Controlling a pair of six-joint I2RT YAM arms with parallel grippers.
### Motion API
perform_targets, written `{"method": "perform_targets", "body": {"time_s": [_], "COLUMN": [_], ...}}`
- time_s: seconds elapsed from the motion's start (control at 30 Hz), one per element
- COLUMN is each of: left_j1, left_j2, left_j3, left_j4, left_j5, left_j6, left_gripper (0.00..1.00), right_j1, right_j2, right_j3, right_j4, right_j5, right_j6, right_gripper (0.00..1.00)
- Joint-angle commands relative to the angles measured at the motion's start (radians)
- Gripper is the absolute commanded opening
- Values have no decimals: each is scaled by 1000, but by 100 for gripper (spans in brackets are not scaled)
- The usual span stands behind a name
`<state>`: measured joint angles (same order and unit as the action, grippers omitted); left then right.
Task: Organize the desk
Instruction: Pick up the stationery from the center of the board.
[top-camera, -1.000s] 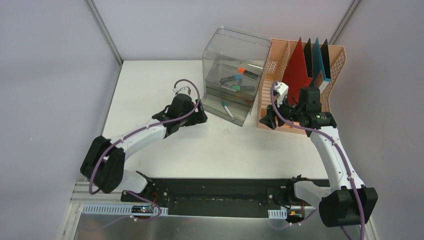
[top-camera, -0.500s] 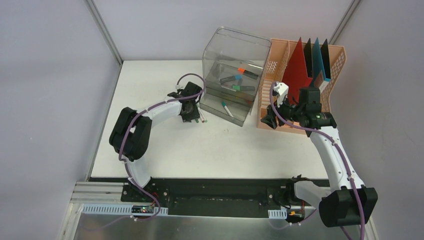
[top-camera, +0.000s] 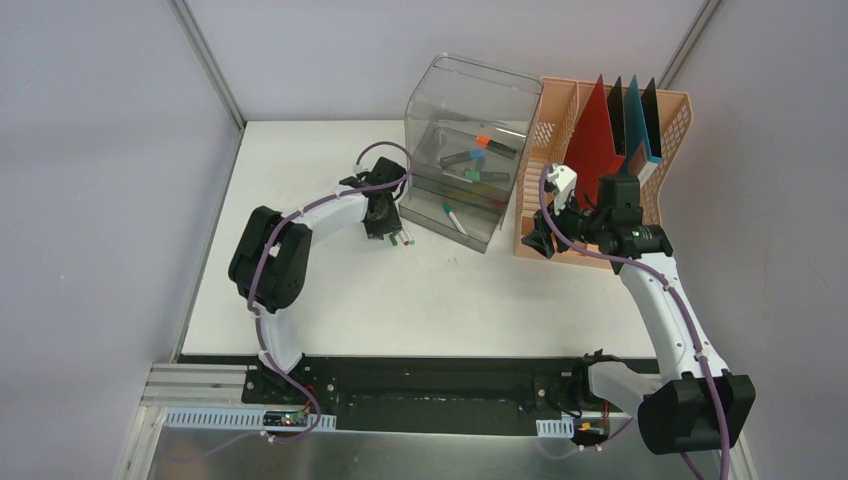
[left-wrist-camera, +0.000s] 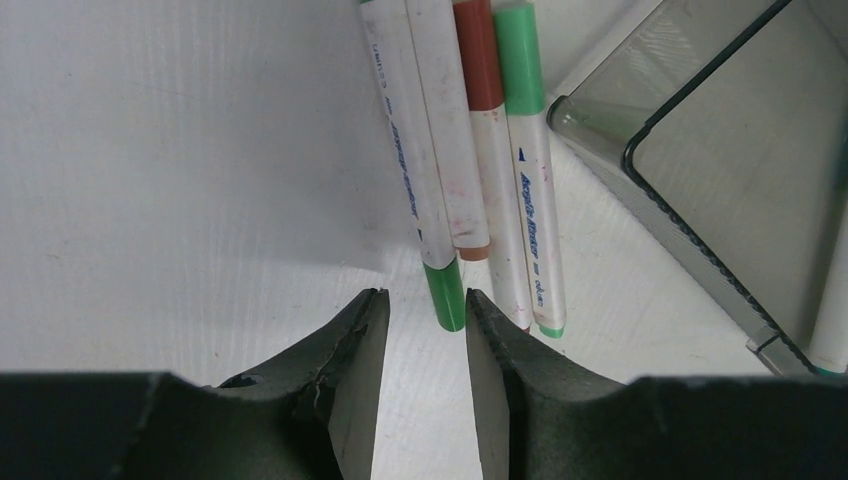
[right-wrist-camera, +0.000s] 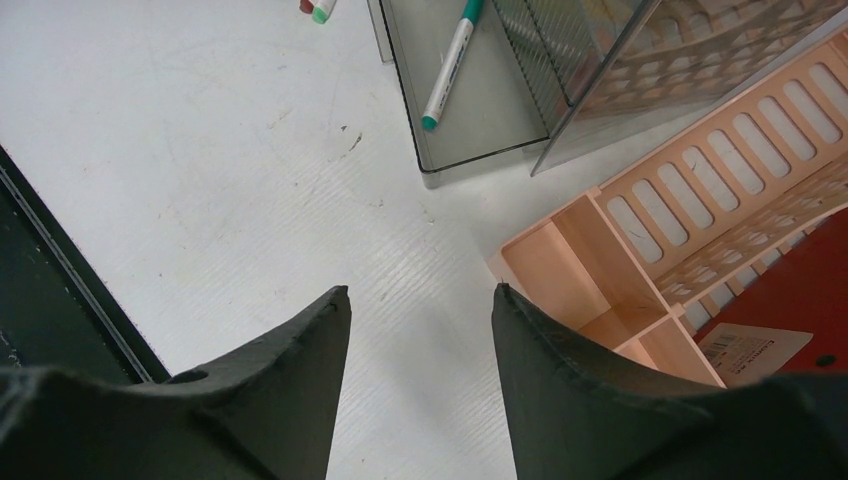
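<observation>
Broadly, the desk (top-camera: 420, 300) stretches lengthwise left to right.

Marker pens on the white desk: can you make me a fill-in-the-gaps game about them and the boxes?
On the flat white desk, ___ white marker pens lie side by side.
One teal-capped pen lies alone in the ___ tray of the clear plastic drawer box.
The biggest folder in the peach plastic file rack is ___.
Missing words: four; bottom; red.
</observation>
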<state>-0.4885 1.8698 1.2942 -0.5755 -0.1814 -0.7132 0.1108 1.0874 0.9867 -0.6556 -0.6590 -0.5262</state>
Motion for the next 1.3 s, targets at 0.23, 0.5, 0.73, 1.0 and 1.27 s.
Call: {"method": "perform_targets", "body": {"time_s": [0.23, 0.5, 0.73, 1.0, 1.27], "left_j1": [25, 27, 29, 31, 36], "left_j2": [61, 79, 71, 59, 70], "left_j3": [84, 90, 66, 38, 26], "left_j4": [-7, -11, -11, -18, -31], "left_j5": [13, 18, 14, -2, -8], "left_j6": [28, 33, 35, 60, 75], "left_gripper": [35, 30, 23, 27, 27], "right_j1": [-6, -5, -5, -5, -5], "right_j2": [-18, -16, -15, -19, -17], "right_j3": [0, 0, -2, -2, -2], "right_j4": [39, 39, 39, 37, 37], "right_j5": [-9, -13, -16, -17, -21], "right_j6": [-18, -19, -20, -21, -21], "right_gripper": [56, 56, 56, 56, 56]}}
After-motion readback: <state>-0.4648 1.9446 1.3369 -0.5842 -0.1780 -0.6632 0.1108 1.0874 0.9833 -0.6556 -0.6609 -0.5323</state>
